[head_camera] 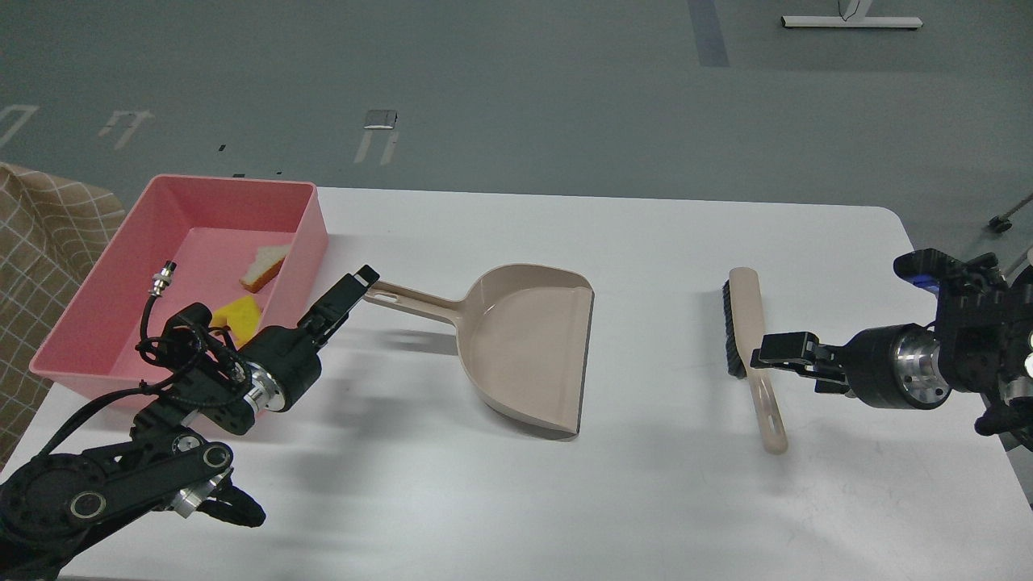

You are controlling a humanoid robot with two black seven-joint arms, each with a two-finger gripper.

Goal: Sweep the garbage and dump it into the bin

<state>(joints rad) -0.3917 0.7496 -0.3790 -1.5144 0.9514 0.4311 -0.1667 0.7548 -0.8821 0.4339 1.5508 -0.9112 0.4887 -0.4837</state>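
The pink bin (303, 234) stands at the table's back left. The garbage lies inside it: the white bread piece (264, 267) and the yellow block (239, 314). The beige dustpan (529, 347) lies flat at mid-table, handle pointing left. My left gripper (359, 282) is just left of the handle's end, apart from it and holding nothing, and its fingers overlap. The beige brush (750, 347) with black bristles lies flat at the right. My right gripper (759, 355) hovers over the brush handle, and its fingers are too dark to tell apart.
The white table (646, 500) ends just behind the bin and at the rounded right corner. A checked beige cloth (40, 234) hangs left of the bin. My left arm's cable plug (164, 276) sticks up over the bin's inside.
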